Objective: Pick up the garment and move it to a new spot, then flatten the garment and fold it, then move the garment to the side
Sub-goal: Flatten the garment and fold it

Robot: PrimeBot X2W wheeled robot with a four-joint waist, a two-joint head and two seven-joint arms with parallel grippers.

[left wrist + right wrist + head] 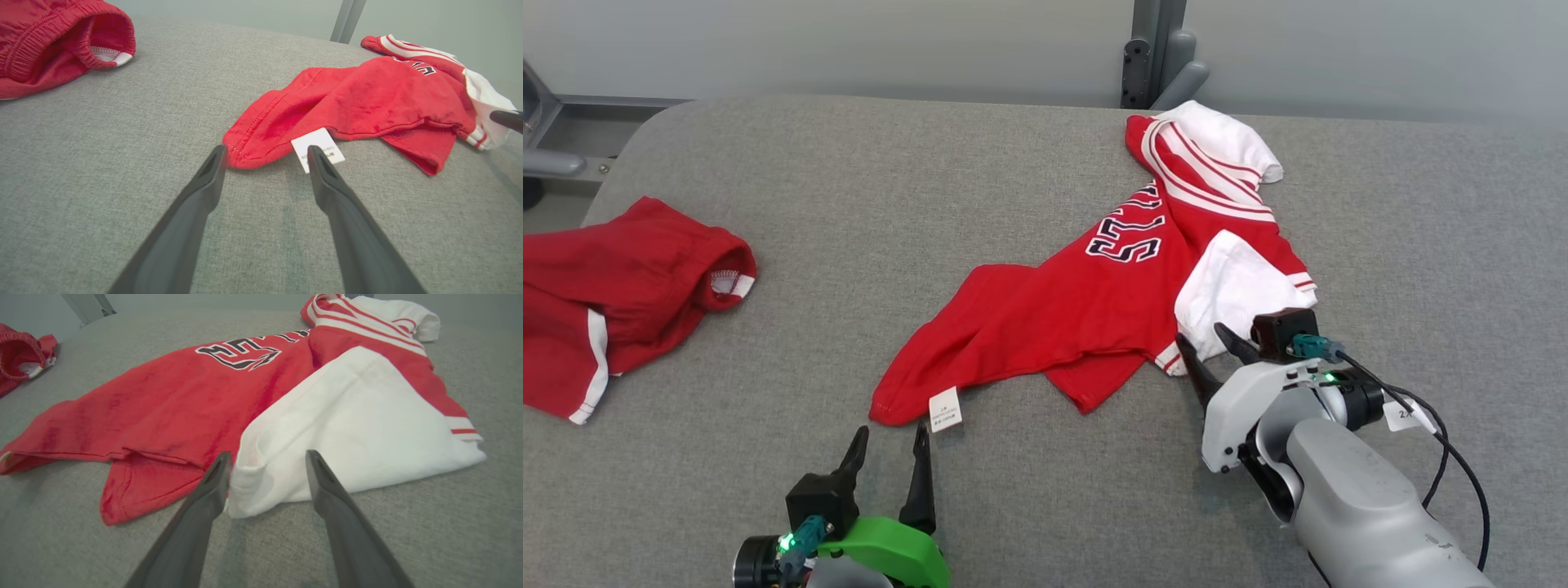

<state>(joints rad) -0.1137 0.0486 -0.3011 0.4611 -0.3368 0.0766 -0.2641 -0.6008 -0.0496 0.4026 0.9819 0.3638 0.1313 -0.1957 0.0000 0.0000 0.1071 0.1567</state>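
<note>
Head view: the crumpled red-and-white cotton jersey (1094, 302) lies on the grey fabric desk (768, 204), unflattened. Your left fingers (920, 482) and right fingers (1197, 371) gape empty at hem and sleeve; likely next, pinch both and spread.

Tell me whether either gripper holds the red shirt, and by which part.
Nothing is held. The left gripper stands open before the label of the shirt; the right gripper stands open with the white sleeve corner between its fingers.

Red-and-white lettered garment (1086, 318) lies rumpled mid-table, white sleeve apparently folded over.
</note>
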